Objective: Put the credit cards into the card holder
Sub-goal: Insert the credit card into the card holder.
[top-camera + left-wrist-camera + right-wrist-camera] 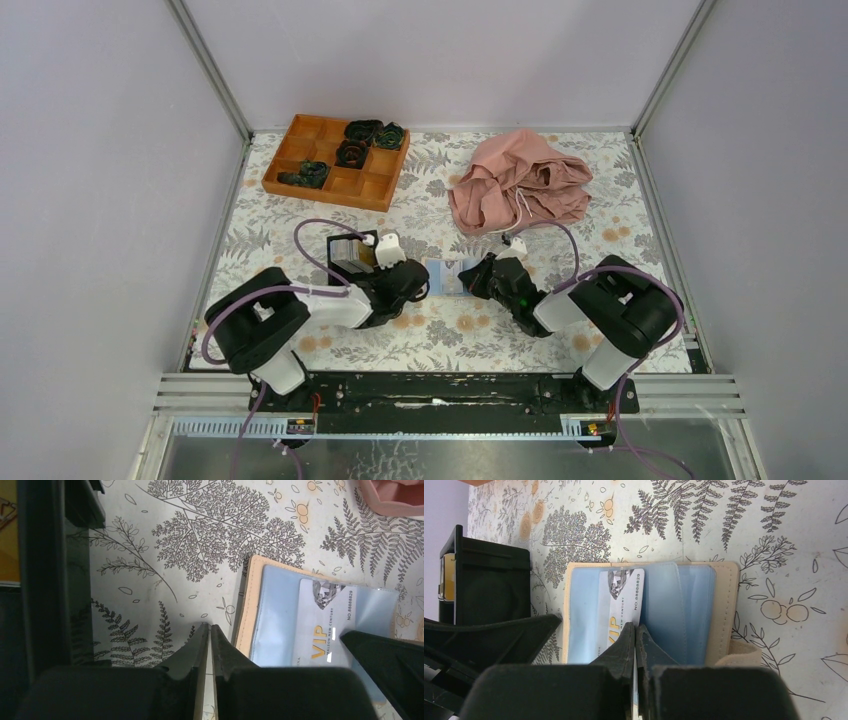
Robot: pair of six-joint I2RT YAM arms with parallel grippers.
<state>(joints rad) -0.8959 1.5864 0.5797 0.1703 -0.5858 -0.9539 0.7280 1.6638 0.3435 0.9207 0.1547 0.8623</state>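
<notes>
From above, the card holder (447, 277) lies open on the flower-printed surface (440, 340), near the front and between the two arms. The left fingers (424, 288) reach it from one side and the right fingers (474, 282) from the other. Farther back stand an orange tray (335, 160) with dark coils in some compartments and a crumpled pink cloth (520, 180). A black box (350, 255) sits just behind the left arm's wrist.

In the left wrist view, the left fingers are drawn almost together, with only a thin slit between the tips and nothing seen in it. They hover over bare surface just beside the holder's tan edge. A pale credit card (325, 615) (printed "VIP" in gold) lies on the holder's blue inner face, and one right finger shows dark at its lower corner.

In the right wrist view, the right fingers are clenched, their tips at the card's long edge where it meets a translucent blue pocket. Whether they pinch that edge I cannot tell. The card lies partly under the sleeves, and how deep is unclear.
</notes>
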